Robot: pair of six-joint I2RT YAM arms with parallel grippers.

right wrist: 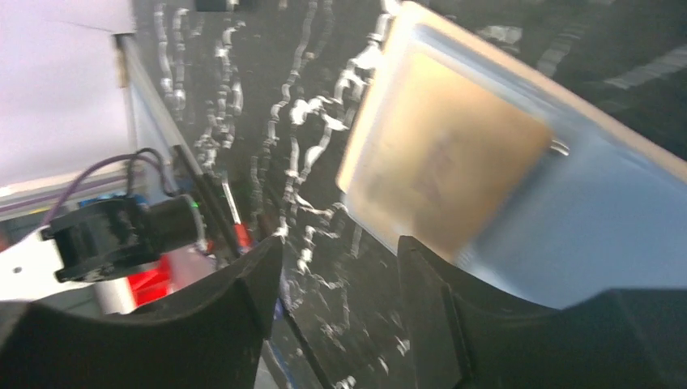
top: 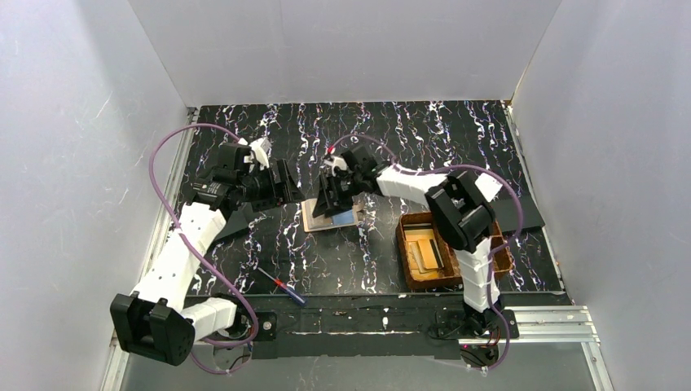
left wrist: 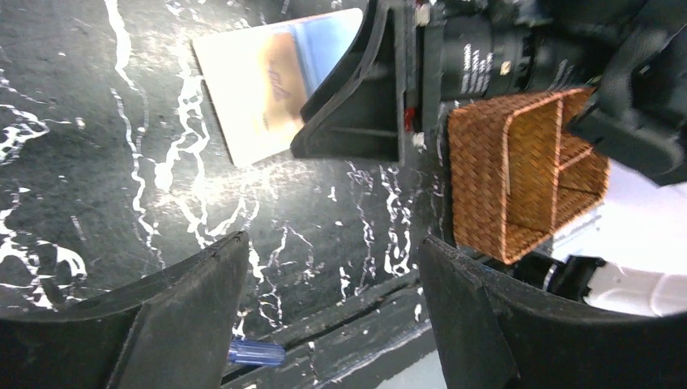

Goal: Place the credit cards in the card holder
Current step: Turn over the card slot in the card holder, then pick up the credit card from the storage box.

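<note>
Fingers (left wrist: 186,316) of the left gripper (left wrist: 334,243) gape wide and hold nothing. The right gripper (right wrist: 339,247) is parted and empty too, with the card holder (top: 330,218) at its 6 o'clock. One tan card shows there. More lie in the one basket (top: 403,244) at its 3 o'clock, too unclear to count. The tan card looks filed in the card holder.

The card holder lies flat near the desk (top: 244,130) centre, pale-edged and blue inside, with a tan card in it. More cards (top: 425,252) lie flat inside the basket (top: 402,238) at 4 o'clock.
</note>
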